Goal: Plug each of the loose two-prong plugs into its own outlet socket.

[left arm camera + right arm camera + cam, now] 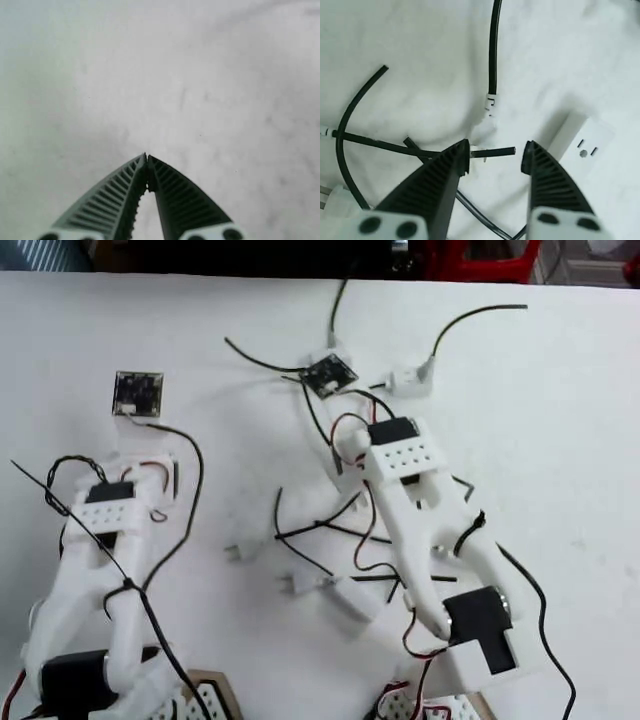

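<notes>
Two plugs look plugged in already: the right tool [495, 150], spread apart, has a loose plug [490, 107] just ahead and an empty outlet [582, 140] beside it, while the left tool [146, 160], pinched together on nothing, hangs over bare counter [200, 75].

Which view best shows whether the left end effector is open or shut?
The left wrist view: the left end effector is seen close up, ribbed fingertips meeting over bare table. The high view shows the left arm from above, fingers too hard to make out. The right wrist view shows the right end effector, open.
</notes>
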Motion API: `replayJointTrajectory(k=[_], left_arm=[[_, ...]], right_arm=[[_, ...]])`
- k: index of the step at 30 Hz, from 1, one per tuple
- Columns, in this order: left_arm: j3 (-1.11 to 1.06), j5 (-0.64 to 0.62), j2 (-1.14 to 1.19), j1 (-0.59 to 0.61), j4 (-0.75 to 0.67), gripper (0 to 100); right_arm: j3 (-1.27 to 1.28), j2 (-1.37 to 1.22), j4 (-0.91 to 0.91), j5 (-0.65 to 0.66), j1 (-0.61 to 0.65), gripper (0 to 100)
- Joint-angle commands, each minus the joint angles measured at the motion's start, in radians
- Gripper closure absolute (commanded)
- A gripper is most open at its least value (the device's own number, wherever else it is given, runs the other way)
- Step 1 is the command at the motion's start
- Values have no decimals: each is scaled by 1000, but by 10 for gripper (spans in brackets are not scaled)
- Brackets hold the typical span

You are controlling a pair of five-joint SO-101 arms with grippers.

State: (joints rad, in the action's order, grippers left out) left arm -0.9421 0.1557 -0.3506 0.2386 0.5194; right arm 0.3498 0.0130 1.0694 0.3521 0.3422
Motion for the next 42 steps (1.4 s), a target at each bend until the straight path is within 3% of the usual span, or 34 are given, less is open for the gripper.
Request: replayJointTrajectory(k=[1,9,18,26,32,42], left_arm=[[8,-3,-50,5,-18,972],[6,-3,-50,5,-18,972],[6,-3,-50,5,-18,972],[6,-3,-50,4,-18,972],[6,-3,-50,4,-18,972],[6,-3,-50,4,-18,972]], right_arm=[[-2,45,16,-8,27,851],[0,-107,-76,-8,88,851],[-17,-203,-97,-2,-16,851],[-15,-213,-97,0,-15,856],[-23,-206,-116,2,-19,981],[-20,-145,50,2,-21,977]])
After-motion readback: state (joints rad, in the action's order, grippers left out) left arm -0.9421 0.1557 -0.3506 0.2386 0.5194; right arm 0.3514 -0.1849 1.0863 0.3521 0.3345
